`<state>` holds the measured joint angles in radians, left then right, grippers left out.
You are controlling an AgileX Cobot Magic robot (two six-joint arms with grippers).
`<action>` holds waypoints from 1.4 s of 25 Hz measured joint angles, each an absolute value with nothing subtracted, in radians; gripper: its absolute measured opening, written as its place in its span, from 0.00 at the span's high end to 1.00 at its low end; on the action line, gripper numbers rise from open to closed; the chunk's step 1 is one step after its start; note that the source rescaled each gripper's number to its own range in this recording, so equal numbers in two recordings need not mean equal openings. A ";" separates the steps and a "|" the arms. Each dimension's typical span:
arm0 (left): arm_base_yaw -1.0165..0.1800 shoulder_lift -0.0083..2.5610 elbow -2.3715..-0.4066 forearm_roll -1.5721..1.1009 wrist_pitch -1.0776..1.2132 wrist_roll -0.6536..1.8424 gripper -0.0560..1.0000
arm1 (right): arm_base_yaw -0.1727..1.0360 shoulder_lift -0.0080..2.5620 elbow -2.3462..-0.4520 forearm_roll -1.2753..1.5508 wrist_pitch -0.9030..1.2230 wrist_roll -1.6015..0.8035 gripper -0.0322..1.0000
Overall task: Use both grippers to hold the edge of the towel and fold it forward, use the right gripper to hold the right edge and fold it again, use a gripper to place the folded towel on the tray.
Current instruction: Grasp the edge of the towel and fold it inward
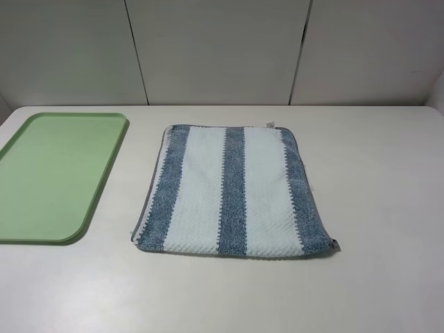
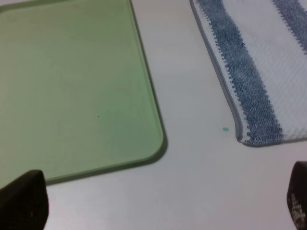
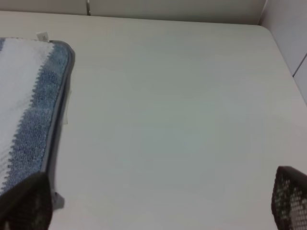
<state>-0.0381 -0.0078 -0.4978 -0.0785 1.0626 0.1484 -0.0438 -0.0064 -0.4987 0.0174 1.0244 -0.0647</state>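
The towel [image 1: 232, 191] lies flat and unfolded in the middle of the bench [image 1: 381, 180], with the pale-green tray [image 1: 55, 173] beside it at the left edge. The first fold looks not yet begun. The left fingers [image 2: 21, 201] and right fingers [image 3: 24, 203] are spread wide and hold nothing, hovering off the towel's left and right sides. Next, both should probably drop onto the near hem [image 1: 232, 254], one towards each corner, and pinch it.

The blue-striped towel [image 1: 232, 193] lies flat, apparently unfolded, near but apart from the pale-green tray [image 1: 55, 173].
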 joint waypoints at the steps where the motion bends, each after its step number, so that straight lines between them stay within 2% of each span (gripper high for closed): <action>1: -0.038 -0.008 -0.498 -0.078 1.063 0.148 0.00 | -0.044 -0.006 -0.499 0.017 1.024 -0.065 0.00; 16: -0.038 0.031 -0.522 -0.079 1.062 0.148 0.00 | -0.044 0.011 -0.512 0.033 1.024 -0.068 0.00; 21: -0.038 0.183 -0.597 -0.079 1.049 0.177 0.00 | -0.044 0.160 -0.565 0.033 1.024 -0.069 0.00; 27: -0.040 0.418 -0.716 -0.079 1.042 0.336 0.01 | -0.044 0.419 -0.639 0.033 1.010 -0.117 0.00; 30: -0.083 0.527 -0.767 -0.079 1.040 0.392 0.02 | -0.042 0.539 -0.674 0.036 0.981 -0.148 0.00; 35: -0.240 0.680 -0.808 -0.057 1.035 0.476 0.02 | -0.002 0.714 -0.724 0.045 0.945 -0.235 0.00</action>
<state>-0.2402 0.6799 -0.8085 -0.0565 1.0349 0.4763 -0.0017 0.7142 -0.7237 0.0445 0.9451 -0.2354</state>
